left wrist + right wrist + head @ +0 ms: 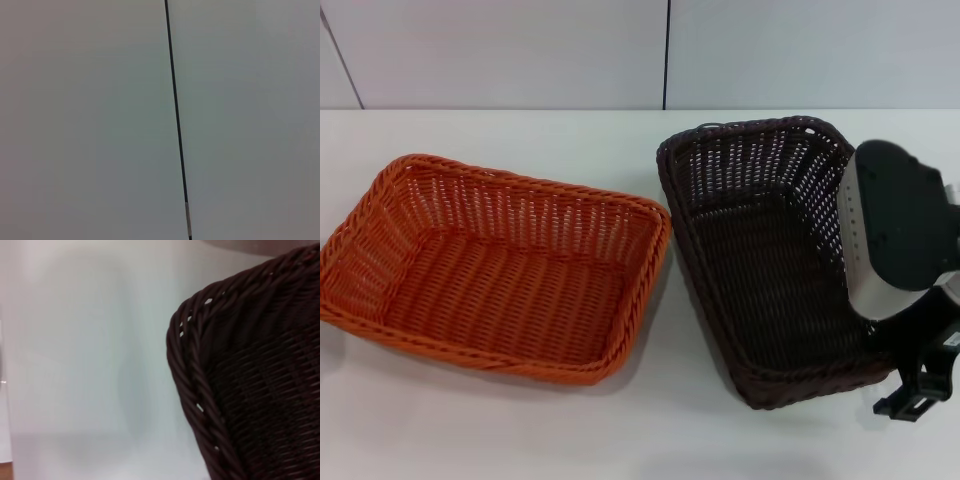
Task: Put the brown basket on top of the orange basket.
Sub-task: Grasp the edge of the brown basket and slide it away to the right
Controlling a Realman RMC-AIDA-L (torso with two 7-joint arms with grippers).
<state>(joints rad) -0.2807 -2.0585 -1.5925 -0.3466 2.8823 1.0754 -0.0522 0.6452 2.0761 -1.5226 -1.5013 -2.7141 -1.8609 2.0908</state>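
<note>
Right gripper over brown basket's near right corner rim, fingers hidden, grip impossible to tell; orange basket beside, apart.

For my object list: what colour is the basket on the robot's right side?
Dark chocolate brown basket; clearest in the head view.

One brown basket, one orange basket.

Only the right arm shows. Its wrist has a rounded dark grey, nearly black cover with a silver-white band along one edge, marked by a row of small dots. Below it sits a black plastic bracket with angular open frames.
</note>
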